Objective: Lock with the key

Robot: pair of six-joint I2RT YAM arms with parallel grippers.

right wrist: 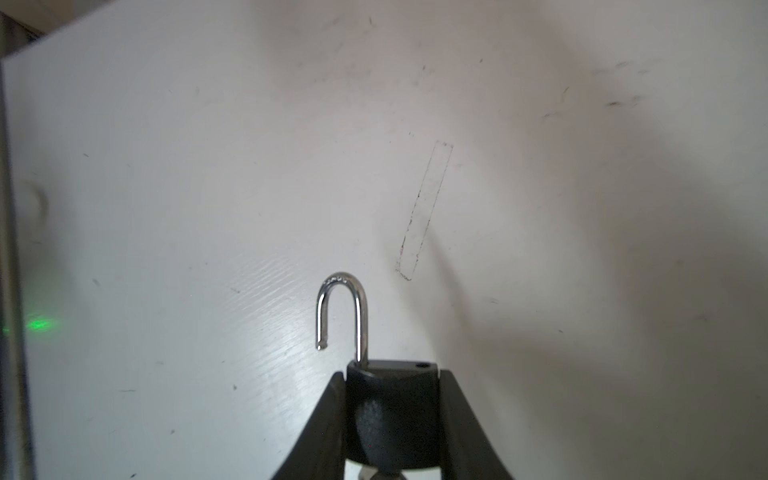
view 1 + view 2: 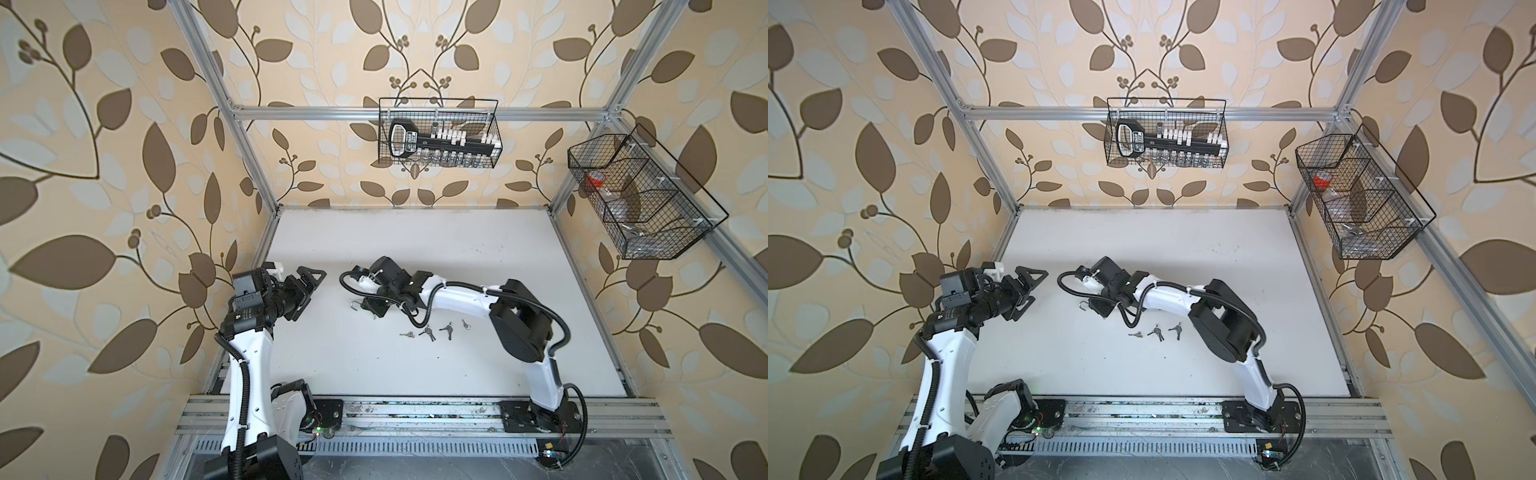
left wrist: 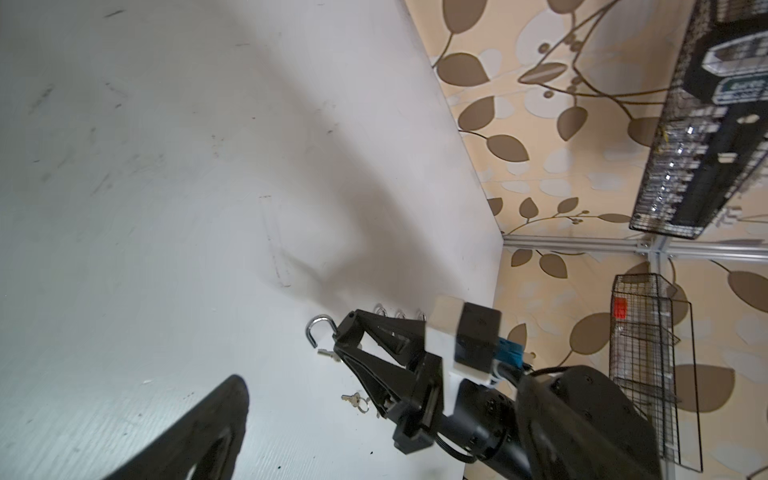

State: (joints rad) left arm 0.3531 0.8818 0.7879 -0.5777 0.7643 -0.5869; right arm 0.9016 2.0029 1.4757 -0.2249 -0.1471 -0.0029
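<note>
- The padlock [image 1: 392, 399] is near the middle of the white table [image 2: 457, 257], its black body pinched between the two fingers of the right gripper [image 1: 392, 376]. The grip bears on rounded sides, so a hard push could twist the body or squeeze it out.
- Its shackle [image 1: 343, 307] stands swung open, with the free end clear of the body and turned away from its hole. Pressing it down before turning it over the hole would likely jam it on the body's top or lever the lock out of the grip.
- A small key [image 3: 326, 353] shows just beside the lock's underside in the left wrist view. It may be seated in the keyway, but the view is too poor to tell. If it merely lies on the table, a turn aimed at it would do nothing.
- The left gripper [image 2: 309, 293] hovers empty with its jaws spread wide, apart from the lock on the shackle side. Coming in fast, it could knock the shackle sideways or strike the right fingers.
- The spare keys [image 2: 428, 332] lie scattered on the table beside the right arm, well apart from the left gripper. They are thin and flat, so a pinch might slip, take the wrong key, or drag a ringed pair along.
</note>
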